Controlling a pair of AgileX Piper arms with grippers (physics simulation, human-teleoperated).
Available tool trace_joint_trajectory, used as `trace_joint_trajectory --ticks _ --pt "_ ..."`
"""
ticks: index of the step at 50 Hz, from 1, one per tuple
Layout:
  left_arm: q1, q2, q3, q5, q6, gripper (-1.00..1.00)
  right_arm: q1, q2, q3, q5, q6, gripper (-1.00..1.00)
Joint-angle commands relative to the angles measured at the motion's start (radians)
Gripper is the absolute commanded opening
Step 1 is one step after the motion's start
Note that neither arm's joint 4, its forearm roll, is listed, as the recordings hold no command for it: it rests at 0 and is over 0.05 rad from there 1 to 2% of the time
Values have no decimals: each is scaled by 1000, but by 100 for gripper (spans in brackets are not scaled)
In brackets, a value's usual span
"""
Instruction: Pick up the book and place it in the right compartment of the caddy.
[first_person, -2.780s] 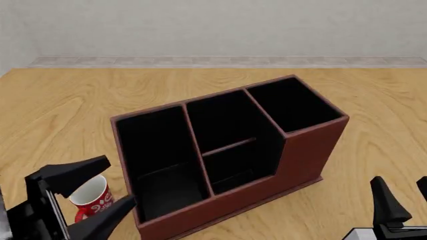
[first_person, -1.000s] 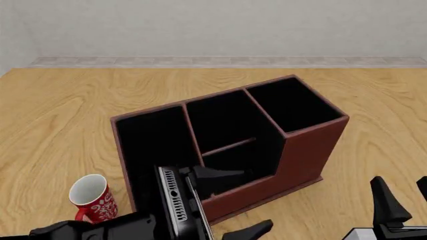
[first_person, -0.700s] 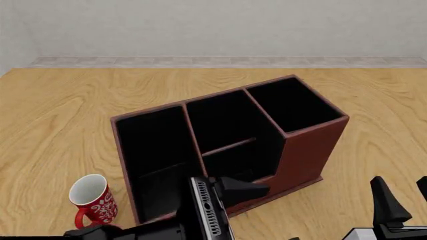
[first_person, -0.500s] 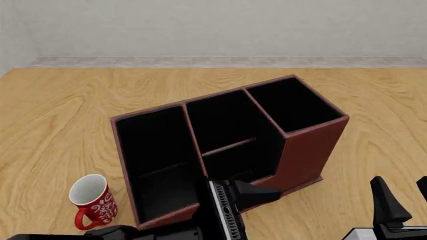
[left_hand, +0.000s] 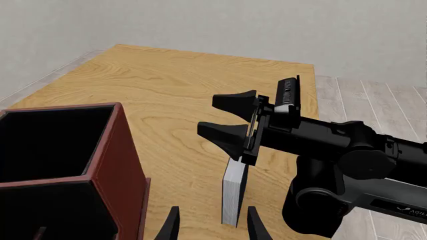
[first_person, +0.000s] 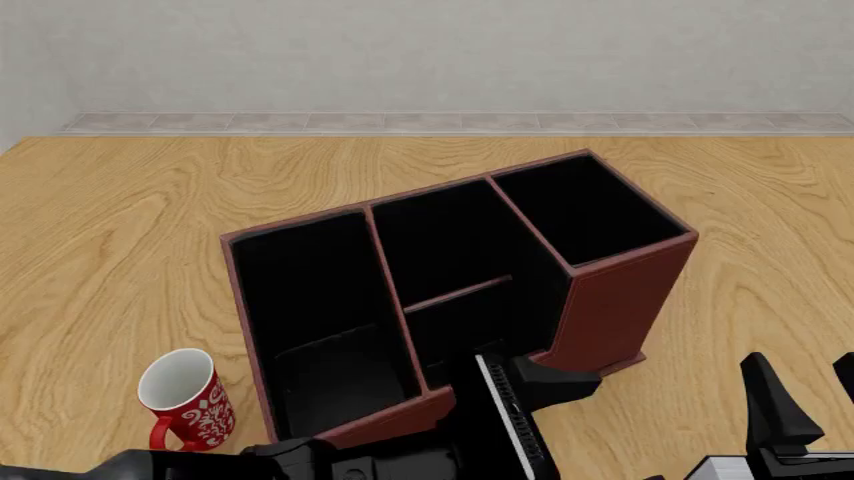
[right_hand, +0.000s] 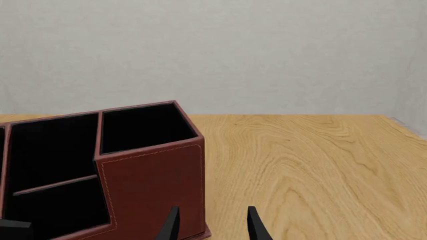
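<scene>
The book (left_hand: 235, 195) stands upright on the table, white page edges showing in the left wrist view; the front view shows a bit of it at the lower right edge, and the right wrist view does not show it. My right gripper (left_hand: 230, 120) is open near the book, fingers spread. The caddy (first_person: 627, 300) sits mid-table, and its right compartment (first_person: 581, 210) is a black, squarish mouth. My left gripper (first_person: 627, 430) is open at the caddy's front right corner, pointing toward the book. One left finger (first_person: 554, 385) shows; the other is cut off by the frame's bottom edge. The right gripper (first_person: 801, 362) shows at the front view's lower right.
A red mug (first_person: 184, 400) with a white inside stands near the caddy's front left corner. The left arm lies across the table's near edge in front of the caddy. Bare wooden table stretches right of the caddy (right_hand: 153, 185) and beyond it to the wall.
My left arm has swung from beside the mug rightward along the caddy's front to its right corner. The right gripper, caddy and mug have stayed put.
</scene>
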Motion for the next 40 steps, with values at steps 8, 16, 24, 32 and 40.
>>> trace_joint_trajectory --ticks 8,16,24,32,40 --pt "2 104 -65 -8 -17 100 0 0 0 0 0 100" --pt "10 146 -91 -8 -11 100 0 0 0 0 0 100" --pt "-4 183 -125 -3 -9 100 0 0 0 0 0 100" --pt "-16 213 -162 18 -29 100 0 0 0 0 0 100" --pt "-30 250 -206 38 -41 100 0 0 0 0 0 100"
